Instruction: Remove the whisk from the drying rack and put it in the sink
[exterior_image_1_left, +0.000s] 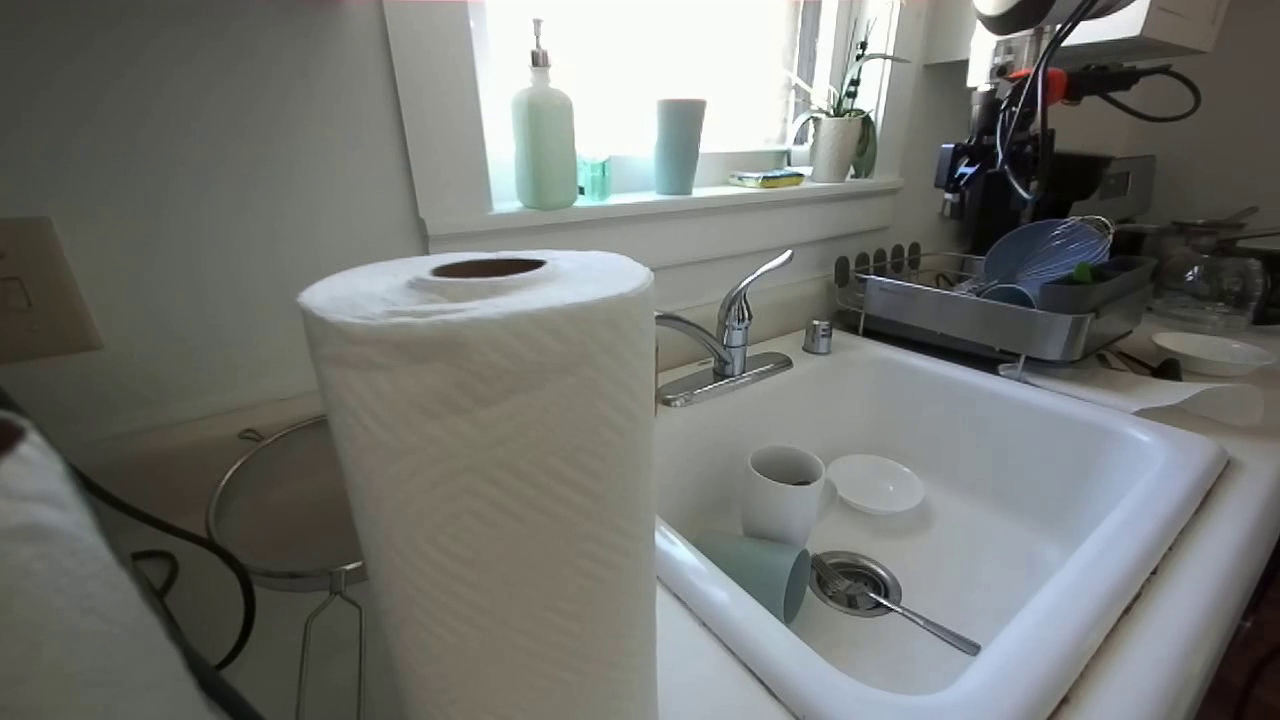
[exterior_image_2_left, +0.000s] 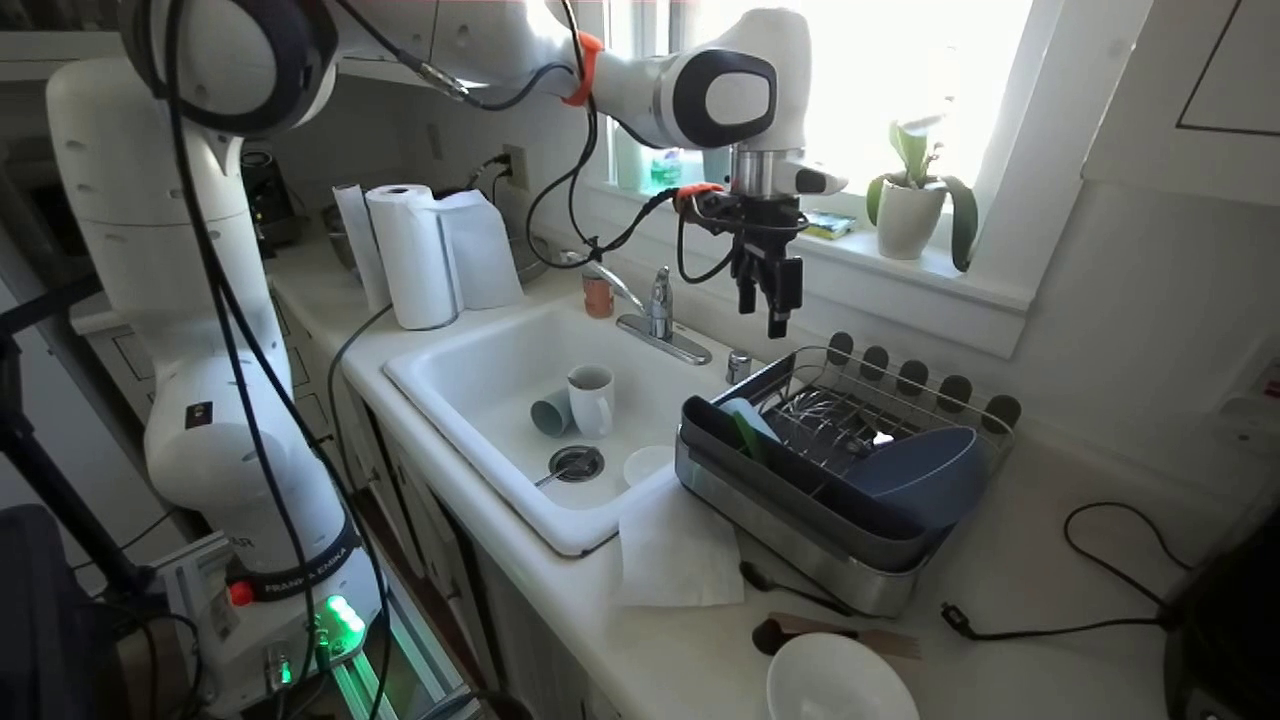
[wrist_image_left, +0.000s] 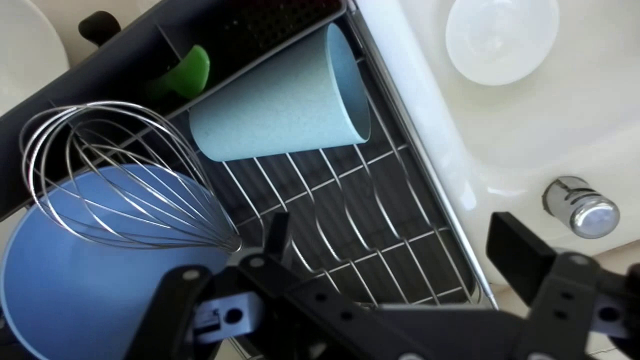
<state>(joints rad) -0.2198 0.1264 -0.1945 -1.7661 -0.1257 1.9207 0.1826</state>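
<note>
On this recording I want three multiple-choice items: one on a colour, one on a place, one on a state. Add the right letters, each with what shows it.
1. What colour is the cup lying in the drying rack? A) red B) light blue C) yellow
2. Where is the whisk? A) in the sink B) on the windowsill C) in the drying rack
3. The tool is: A) open B) shut on the whisk C) shut on the cup

1 B: the wrist view shows its light-blue side.
2 C: its wires overlap the blue dish inside the drying rack.
3 A: its jaws stand wide apart in the wrist view.
</note>
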